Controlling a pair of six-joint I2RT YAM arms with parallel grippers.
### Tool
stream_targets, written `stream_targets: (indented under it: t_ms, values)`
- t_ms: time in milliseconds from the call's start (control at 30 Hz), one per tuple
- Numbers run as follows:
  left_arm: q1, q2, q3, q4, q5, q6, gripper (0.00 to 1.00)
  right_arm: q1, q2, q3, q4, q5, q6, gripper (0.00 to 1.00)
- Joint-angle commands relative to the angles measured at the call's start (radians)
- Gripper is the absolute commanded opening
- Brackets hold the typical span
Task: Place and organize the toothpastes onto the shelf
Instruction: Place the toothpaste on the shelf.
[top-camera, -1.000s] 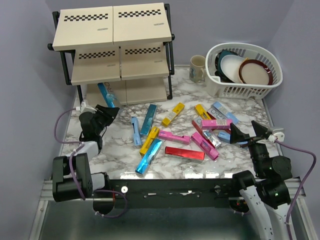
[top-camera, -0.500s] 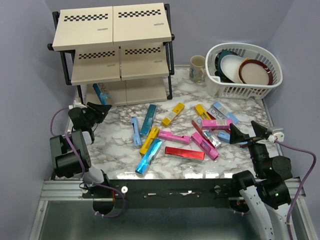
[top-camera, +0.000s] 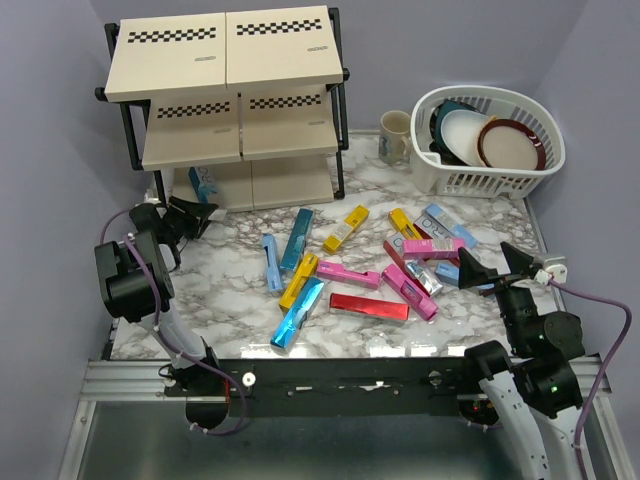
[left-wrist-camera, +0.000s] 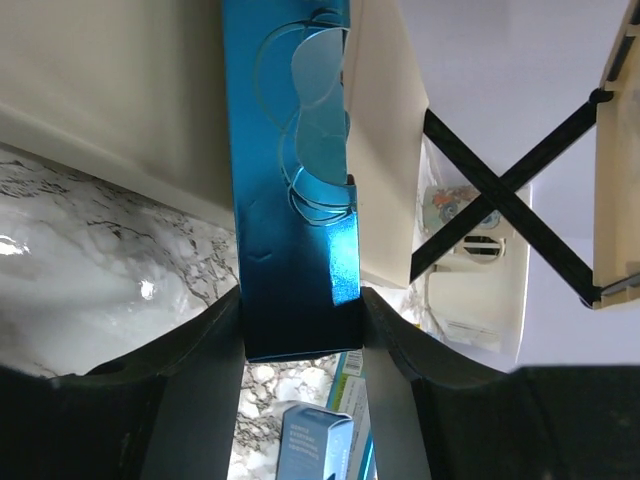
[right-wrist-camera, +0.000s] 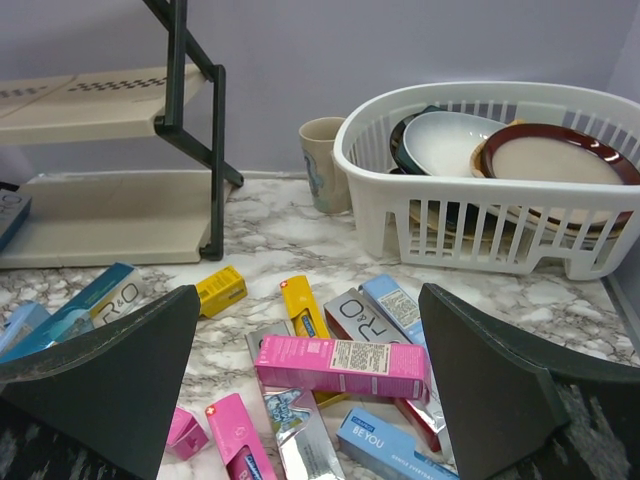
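As the left fingers (left-wrist-camera: 200, 380) narrowly clasp the metallic blue toothpaste carton (left-wrist-camera: 290, 230) at the lowest left board of the black-framed beige shelf (top-camera: 190, 145), an early release could tip it off; the right fingers (right-wrist-camera: 100, 370) gape empty.

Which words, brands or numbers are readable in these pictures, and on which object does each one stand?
"R&O": on the teal carton, left in the right wrist view.
"R&O": on the silver carton.
"BE YOU": on the light blue carton.
Pink carton: white label, print too small to read.
Mug: print blurred.
Metallic blue carton: circles and the letters "RO".
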Motion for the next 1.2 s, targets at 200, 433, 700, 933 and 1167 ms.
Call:
stream_targets:
  t_ms: [200, 433, 700, 933, 1167]
  values:
    - [0.022, 0.074, 0.046, -0.022, 0.018, -0.039, 0.66, 0.01, -0.283, 0.019, -0.015, 0.012, 0.001, 1.0]
    - [0.033, 0.058, 0.041, -0.039, -0.002, -0.063, 0.71, 0.014, -0.283, 0.022, -0.017, 0.009, 0.001, 1.0]
    - [0.037, -0.054, 0.019, -0.189, -0.097, 0.027, 0.95, 0.014, -0.285, 0.022, -0.018, 0.005, 0.003, 1.0]
    - [0.037, -0.202, -0.062, -0.275, -0.204, 0.108, 0.99, 0.017, -0.285, 0.024, -0.018, 0.001, 0.003, 1.0]
    - [-0.015, -0.478, -0.143, -0.472, -0.531, 0.271, 0.99, 0.022, -0.283, 0.025, -0.02, -0.007, 0.004, 1.0]
